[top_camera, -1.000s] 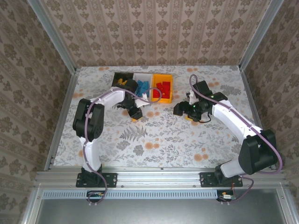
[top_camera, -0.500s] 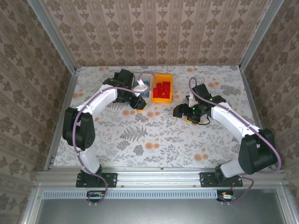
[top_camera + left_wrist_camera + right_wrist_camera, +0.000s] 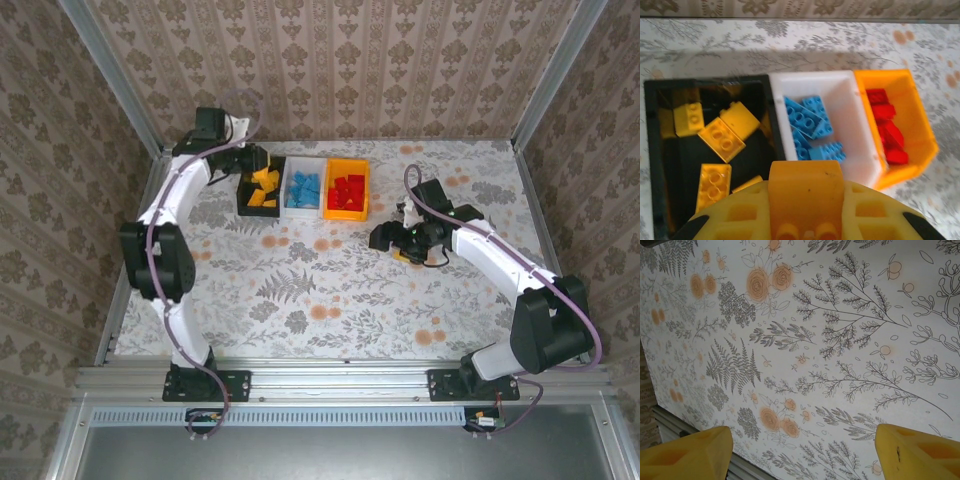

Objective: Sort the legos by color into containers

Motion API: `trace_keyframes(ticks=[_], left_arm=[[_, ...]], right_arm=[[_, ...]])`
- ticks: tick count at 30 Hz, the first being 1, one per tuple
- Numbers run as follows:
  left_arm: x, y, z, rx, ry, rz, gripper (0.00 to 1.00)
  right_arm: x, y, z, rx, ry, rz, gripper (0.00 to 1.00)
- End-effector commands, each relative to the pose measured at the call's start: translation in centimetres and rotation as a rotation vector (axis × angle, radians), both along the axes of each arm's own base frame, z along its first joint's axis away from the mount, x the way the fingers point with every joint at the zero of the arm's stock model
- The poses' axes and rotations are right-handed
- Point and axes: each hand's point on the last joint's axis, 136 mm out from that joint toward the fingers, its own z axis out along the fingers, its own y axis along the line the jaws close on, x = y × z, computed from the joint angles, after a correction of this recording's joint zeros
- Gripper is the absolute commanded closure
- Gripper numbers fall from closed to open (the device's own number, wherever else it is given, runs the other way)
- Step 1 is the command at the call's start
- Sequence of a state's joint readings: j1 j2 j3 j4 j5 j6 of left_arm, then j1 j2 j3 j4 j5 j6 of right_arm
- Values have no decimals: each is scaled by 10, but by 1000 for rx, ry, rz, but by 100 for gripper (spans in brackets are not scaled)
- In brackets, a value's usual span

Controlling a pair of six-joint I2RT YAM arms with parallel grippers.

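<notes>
My left gripper (image 3: 806,202) is shut on a yellow-orange lego (image 3: 806,182) and hovers over the far edge of the black container (image 3: 651,150); from above, that gripper (image 3: 256,162) sits at the black bin's (image 3: 246,205) back. Several yellow legos (image 3: 722,140) lie in it. The white container (image 3: 852,125) holds blue legos (image 3: 807,117), and the orange container (image 3: 915,125) holds red legos (image 3: 887,132). My right gripper (image 3: 805,455) is open with nothing between its fingers, low over bare cloth right of the bins (image 3: 402,248).
The three bins stand side by side at the back of the floral tablecloth (image 3: 330,290). A metal rail (image 3: 685,427) runs along the table edge in the right wrist view. Patterned walls (image 3: 330,70) close in the back and both sides.
My left arm has swung from the middle of the table back and left to the black bin, carrying the yellow-orange lego. The right arm has stayed put.
</notes>
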State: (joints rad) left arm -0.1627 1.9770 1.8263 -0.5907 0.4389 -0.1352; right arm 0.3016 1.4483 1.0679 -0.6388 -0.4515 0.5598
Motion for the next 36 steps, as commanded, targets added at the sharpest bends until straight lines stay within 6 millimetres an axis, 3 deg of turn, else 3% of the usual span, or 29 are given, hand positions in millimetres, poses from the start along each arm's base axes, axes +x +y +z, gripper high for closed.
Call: trace_keyframes(ticks=[1, 3, 6, 7, 8, 9, 11, 14, 16, 19, 24, 26, 28, 30, 33, 36], left_arm=[[15, 15, -36, 99, 90, 45, 76], [26, 24, -51, 136, 109, 63, 70], [41, 26, -67, 144, 119, 68, 46], [45, 27, -69, 143, 117, 77, 37], [49, 28, -72, 139, 118, 87, 8], [52, 28, -72, 135, 115, 92, 0], [56, 27, -66, 129, 96, 93, 0], [49, 28, -50, 119, 72, 87, 0], [39, 32, -33, 118, 31, 96, 0], [16, 51, -5, 129, -73, 141, 0], [-44, 104, 13, 186, -235, 239, 0], [-70, 135, -2, 181, -260, 335, 0], [-93, 158, -17, 146, -287, 401, 0], [-111, 176, -32, 135, -320, 445, 0], [-126, 178, -53, 197, -366, 399, 0], [-126, 177, -71, 223, -403, 371, 0]], right_arm=[[12, -5, 15, -29, -36, -6, 23], [16, -14, 20, -64, -57, -19, 22], [25, -37, 29, -116, -124, -65, 18], [29, -48, 30, -147, -157, -77, 15], [32, -61, 36, -185, -214, -92, 12], [35, -72, 38, -221, -265, -106, 10], [44, -103, 41, -307, -400, -167, 0], [52, -145, 43, -452, -601, -181, 0], [56, -164, 38, -479, -710, -203, 0], [63, -189, 15, -478, -759, -265, 0], [84, -180, -21, -431, -810, -199, 0], [94, -176, -23, -422, -844, -178, 0], [100, -178, -21, -391, -884, -221, 0], [100, -167, -27, -397, -920, -175, 0], [99, -163, -28, -446, -943, -172, 0], [97, -164, -33, -486, -952, -187, 0]])
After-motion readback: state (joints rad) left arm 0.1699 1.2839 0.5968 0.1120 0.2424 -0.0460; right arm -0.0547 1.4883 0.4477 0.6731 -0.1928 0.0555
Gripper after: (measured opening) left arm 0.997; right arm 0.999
